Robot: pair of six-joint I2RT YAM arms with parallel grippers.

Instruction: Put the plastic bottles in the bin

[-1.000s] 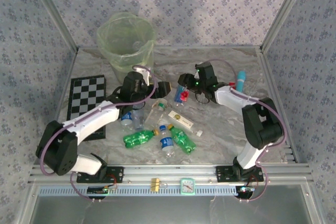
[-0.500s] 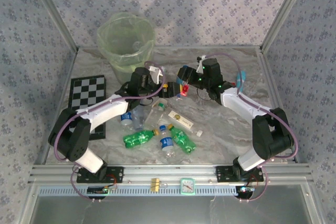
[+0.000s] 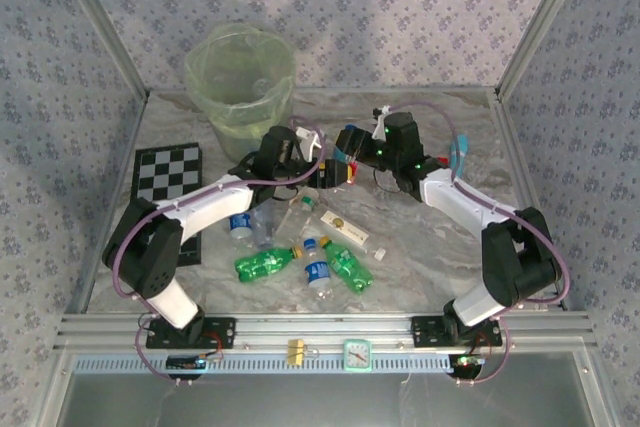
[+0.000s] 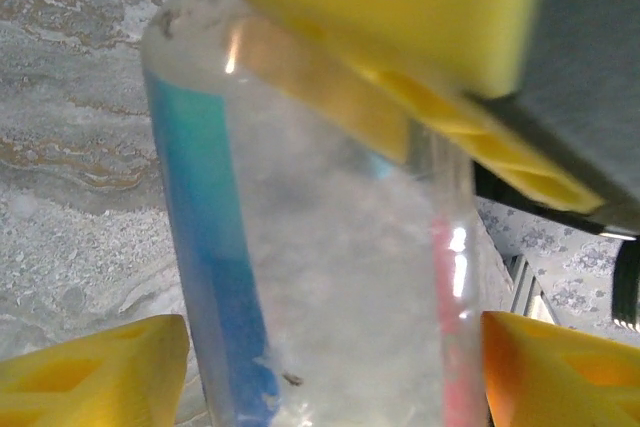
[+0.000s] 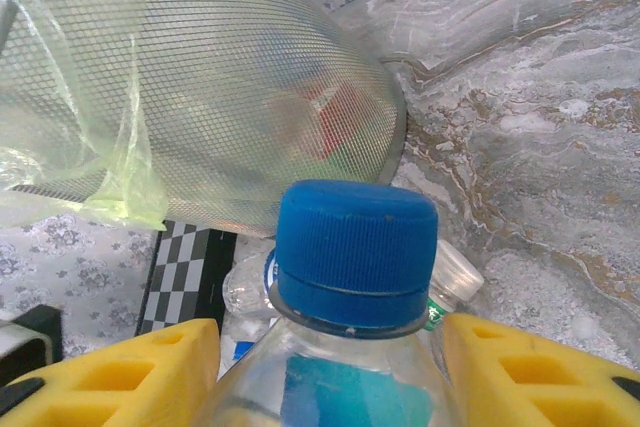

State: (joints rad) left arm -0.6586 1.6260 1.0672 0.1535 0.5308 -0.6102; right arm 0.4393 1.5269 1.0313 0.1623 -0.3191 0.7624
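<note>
- table (image 3: 440, 247): grey veined marble-look slab, flat, matte.
- bin (image 3: 240, 77): round bucket at far left, mesh wall, lined with a crinkled translucent yellow-green bag.
- checkerboard mat (image 3: 165, 182): flat black-and-white squares, at the table's left.
- loose bottles (image 3: 265, 264): green and clear plastic, lying on their sides near centre.
- clear bottle (image 5: 355, 247): smooth transparent plastic, blue label, ribbed blue screw cap.

My right gripper (image 5: 325, 377) pinches the clear bottle just below its shoulder, with a yellow finger against each side and the cap pointing toward the bin. My left gripper (image 4: 330, 367) straddles the same bottle's body, one yellow finger at each wall. I cannot tell whether they press yet. The bottle sits between my two grippers, near the bin's base and outside it.

Versus one second ago: my grippers stood apart, and now they meet on the bottle. The loose bottles are unmoved.
</note>
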